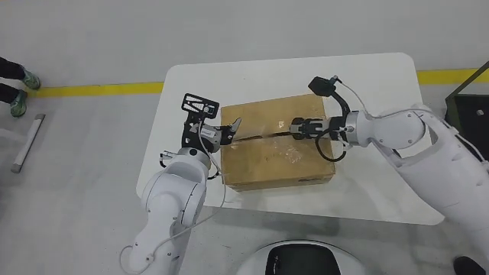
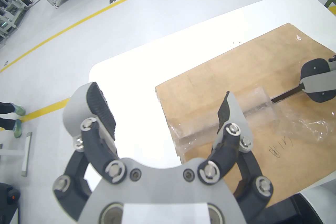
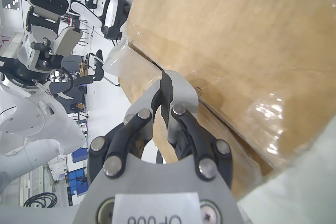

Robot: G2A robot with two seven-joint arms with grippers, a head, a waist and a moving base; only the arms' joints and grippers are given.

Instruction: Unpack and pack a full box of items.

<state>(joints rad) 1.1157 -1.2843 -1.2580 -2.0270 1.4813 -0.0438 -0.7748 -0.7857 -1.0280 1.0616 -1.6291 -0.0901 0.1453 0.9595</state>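
A closed brown cardboard box [image 1: 276, 149] sits in the middle of the white table [image 1: 367, 76]. Clear tape [image 2: 258, 104] along its centre seam is partly peeled and crumpled. My left gripper [image 2: 164, 110] hangs open over the box's left end, with one finger above the box top and the other out past the edge; in the top view this left gripper [image 1: 223, 133] holds nothing. My right gripper [image 3: 164, 84] is shut, its tip resting on the seam [image 3: 218, 114] near the middle of the box. This right gripper [image 1: 295, 127] points toward the left one.
Bare table lies behind the box and to its right [image 1: 382, 176]. A dark frame [image 1: 467, 114] stands off the table's right edge. A person's feet [image 1: 21, 92] and a grey bar [image 1: 27, 141] are on the floor far left.
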